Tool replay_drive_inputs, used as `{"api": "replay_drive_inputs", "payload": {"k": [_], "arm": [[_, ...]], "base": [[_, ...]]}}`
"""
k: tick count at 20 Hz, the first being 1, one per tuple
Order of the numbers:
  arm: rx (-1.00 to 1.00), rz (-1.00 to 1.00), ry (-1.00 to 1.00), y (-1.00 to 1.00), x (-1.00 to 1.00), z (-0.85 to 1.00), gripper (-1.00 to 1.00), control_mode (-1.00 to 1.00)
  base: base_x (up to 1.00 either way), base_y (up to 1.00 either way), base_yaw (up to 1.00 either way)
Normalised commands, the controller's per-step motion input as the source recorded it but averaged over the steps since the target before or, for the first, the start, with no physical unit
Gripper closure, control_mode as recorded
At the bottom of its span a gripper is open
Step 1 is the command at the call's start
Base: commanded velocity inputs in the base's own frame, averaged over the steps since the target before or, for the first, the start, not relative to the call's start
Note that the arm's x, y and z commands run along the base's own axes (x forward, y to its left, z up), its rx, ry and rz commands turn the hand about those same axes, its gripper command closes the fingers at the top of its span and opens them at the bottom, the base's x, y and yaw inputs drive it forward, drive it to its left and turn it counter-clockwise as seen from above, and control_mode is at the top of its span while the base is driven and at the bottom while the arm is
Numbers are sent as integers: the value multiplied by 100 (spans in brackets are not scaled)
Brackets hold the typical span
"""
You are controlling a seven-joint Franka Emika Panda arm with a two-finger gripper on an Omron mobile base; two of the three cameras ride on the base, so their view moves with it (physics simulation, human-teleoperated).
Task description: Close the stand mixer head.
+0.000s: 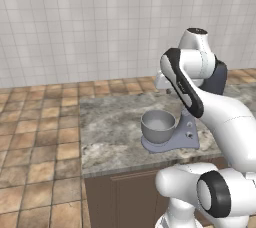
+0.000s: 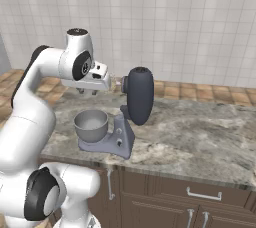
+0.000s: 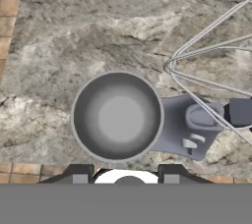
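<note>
We are looking at one stand mixer standing on the mottled grey stone counter (image 2: 200, 132), and we are taking its round grey metal bowl (image 2: 91, 125) as our landmark. There is one bowl, sitting on the mixer's lavender-grey base (image 2: 107, 146), open side up.

The dark slate-grey, capsule-shaped stand mixer head (image 2: 139, 95) is standing tilted up, nearly on end, above and behind the bowl on the neck side, with its lower end meeting the lavender-grey neck (image 2: 125, 129). In the left base view we are seeing just a dark sliver of it (image 1: 218, 78) behind the white arm. One wire whisk (image 3: 206, 66) is reaching out from the raised head, hanging in the air up and to the side of the bowl (image 3: 117, 116) in the hand view, not dipping into it.

The gripper (image 2: 120, 83) is hovering above the bowl, just beside the upper part of the head. From the hand view we are looking almost straight down into the bowl, with two small dark finger tips (image 3: 79, 173) rising at the near edge. They are standing apart with nothing between them, so the jaws are released.

We are counting several brown cabinet fronts below the counter with four metal handles (image 2: 202, 194) in the right base view. Terracotta floor tiles (image 1: 35, 137) are spreading beyond the bowl's side of the counter, and a white tiled wall (image 2: 190, 22) is rising behind.
</note>
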Motion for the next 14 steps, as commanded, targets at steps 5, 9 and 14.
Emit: {"api": "replay_drive_inputs", "payload": {"k": [5,9,14], "arm": [[0,0,-11,-19,-15,0,-100,-100],[4,1,-14,-83,-19,4,-100,-100],[12,4,-8,-100,-11,13,-100,-100]], "base": [[0,0,0],[0,0,0],[0,0,0]]}}
